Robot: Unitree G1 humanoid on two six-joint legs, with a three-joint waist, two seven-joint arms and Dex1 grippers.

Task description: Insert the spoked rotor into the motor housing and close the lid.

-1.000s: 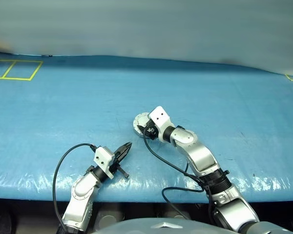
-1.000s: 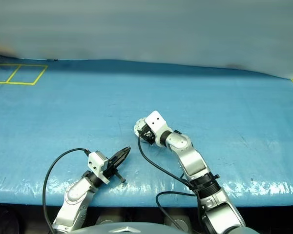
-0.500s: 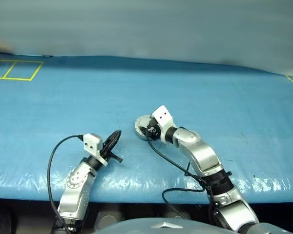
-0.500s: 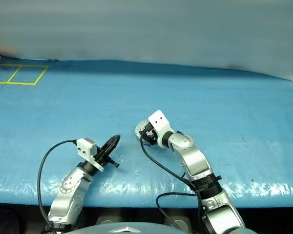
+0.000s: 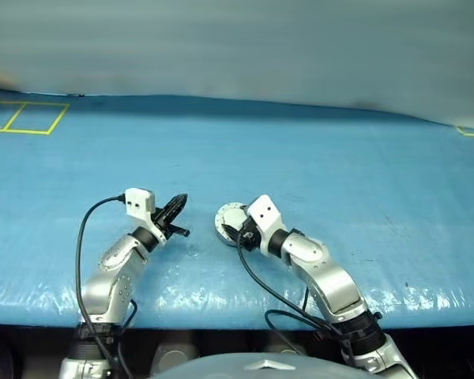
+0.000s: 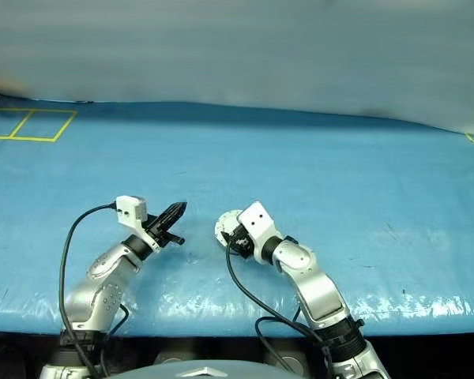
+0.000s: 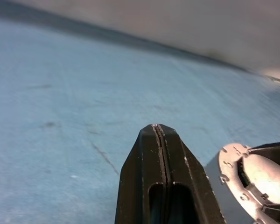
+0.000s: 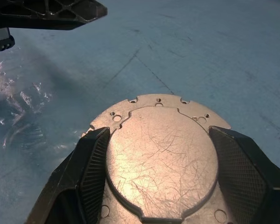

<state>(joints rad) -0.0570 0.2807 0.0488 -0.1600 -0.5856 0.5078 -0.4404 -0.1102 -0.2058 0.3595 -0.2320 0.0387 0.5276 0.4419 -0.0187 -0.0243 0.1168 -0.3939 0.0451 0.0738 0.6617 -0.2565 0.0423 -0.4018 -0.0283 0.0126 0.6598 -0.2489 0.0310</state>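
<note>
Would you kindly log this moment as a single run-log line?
left gripper: shut, empty, beside housing | right gripper: clamped on motor housing | lid: closed | surface: blue table
</note>
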